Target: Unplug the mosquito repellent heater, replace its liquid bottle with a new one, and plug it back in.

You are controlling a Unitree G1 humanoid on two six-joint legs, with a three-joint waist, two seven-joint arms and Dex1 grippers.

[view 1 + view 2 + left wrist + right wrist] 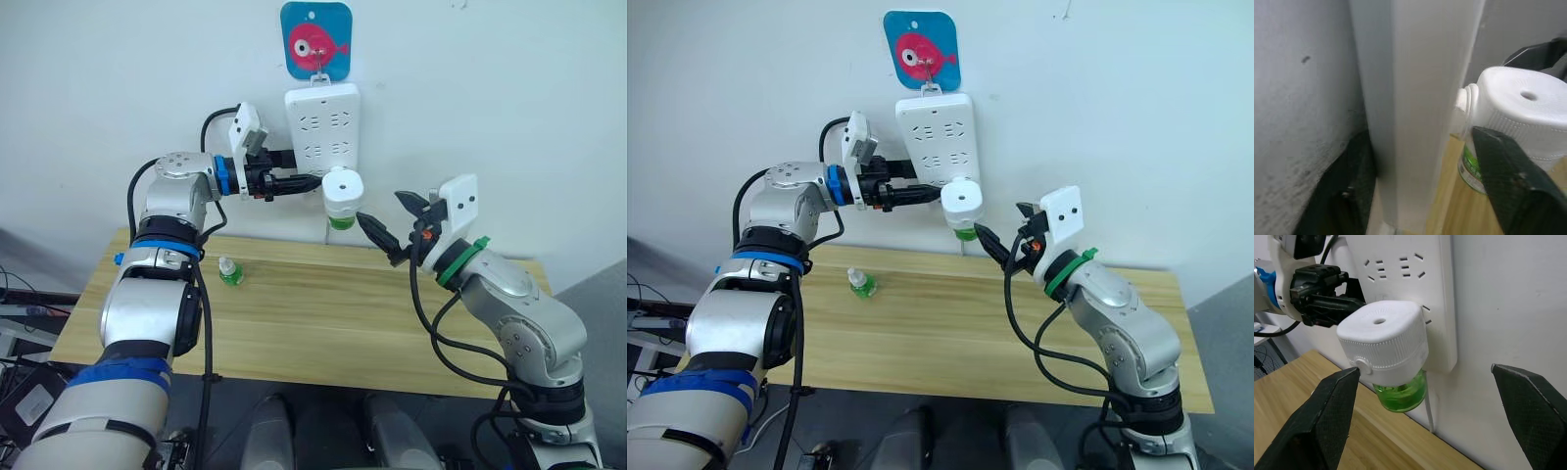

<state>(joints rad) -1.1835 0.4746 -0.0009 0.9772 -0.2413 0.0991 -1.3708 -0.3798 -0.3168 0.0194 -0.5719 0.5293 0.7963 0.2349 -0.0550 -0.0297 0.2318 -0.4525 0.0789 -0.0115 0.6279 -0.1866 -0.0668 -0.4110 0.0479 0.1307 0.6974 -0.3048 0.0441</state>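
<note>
Heater [1382, 342] prongs hidden, right tool [1430, 416] open

White mosquito repellent heater [1382, 345] plugged in, green liquid bottle [1400, 392] beneath; spare bottle [230, 271] upright.

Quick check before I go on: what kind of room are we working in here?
Probably a lab or test corner: a plain wooden table against a bare white wall, with a power strip hung from a fish-picture hook.
</note>
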